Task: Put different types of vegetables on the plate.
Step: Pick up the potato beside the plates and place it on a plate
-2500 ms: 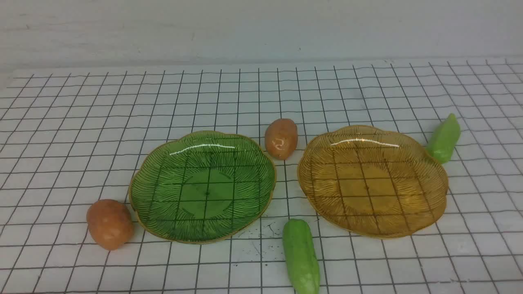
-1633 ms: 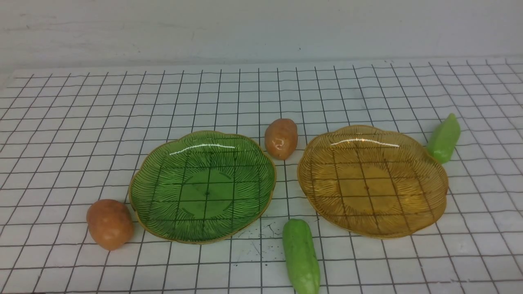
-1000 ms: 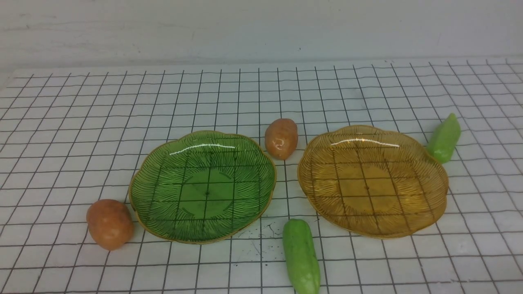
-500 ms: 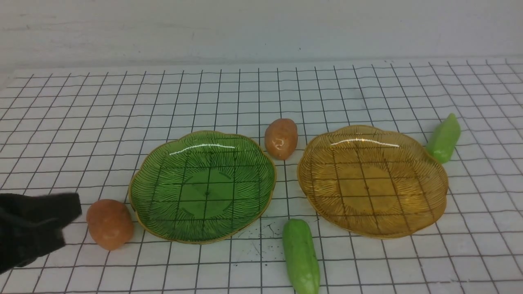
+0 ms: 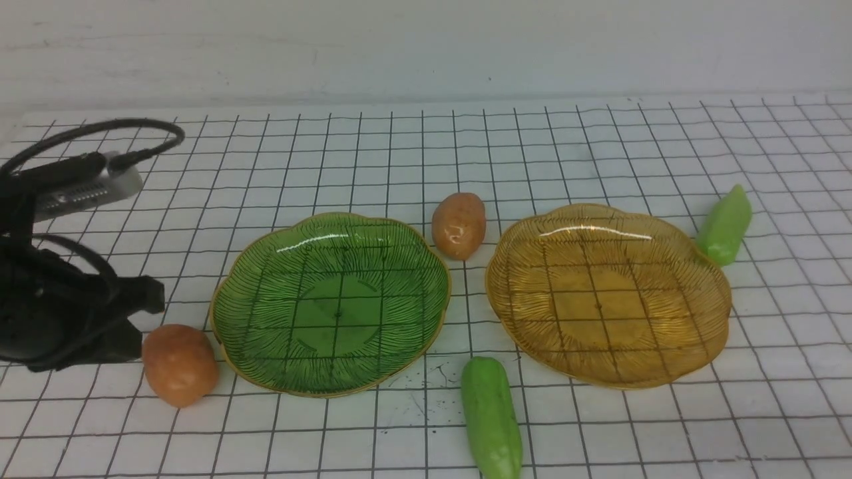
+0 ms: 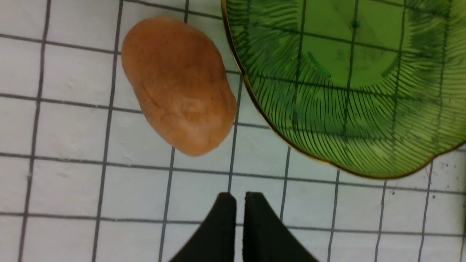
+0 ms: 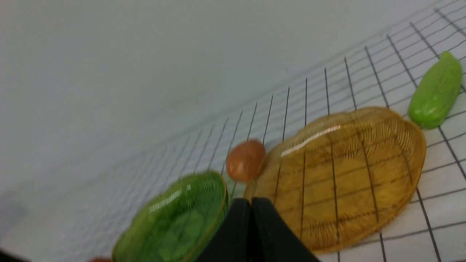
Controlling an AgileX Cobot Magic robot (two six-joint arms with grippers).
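Two orange-brown potatoes lie on the grid mat: one (image 5: 180,364) at the front left beside the green plate (image 5: 331,303), one (image 5: 458,225) between the green plate and the amber plate (image 5: 608,293). One green cucumber (image 5: 491,418) lies in front between the plates, the other (image 5: 724,225) at the amber plate's far right. Both plates hold nothing. My left gripper (image 5: 133,326) hovers just left of the front-left potato (image 6: 178,83), its fingers (image 6: 225,218) shut and empty. My right gripper (image 7: 250,203) is shut and empty, out of the front view, facing the amber plate (image 7: 346,171).
The white grid mat (image 5: 426,153) runs back to a pale wall. The left arm's camera and cable (image 5: 86,183) stand above the mat's left side. The green plate's gold rim (image 6: 255,105) lies close to the potato in the left wrist view.
My left arm has come in from the left edge and moved up beside the front-left potato. The vegetables and plates have not moved.
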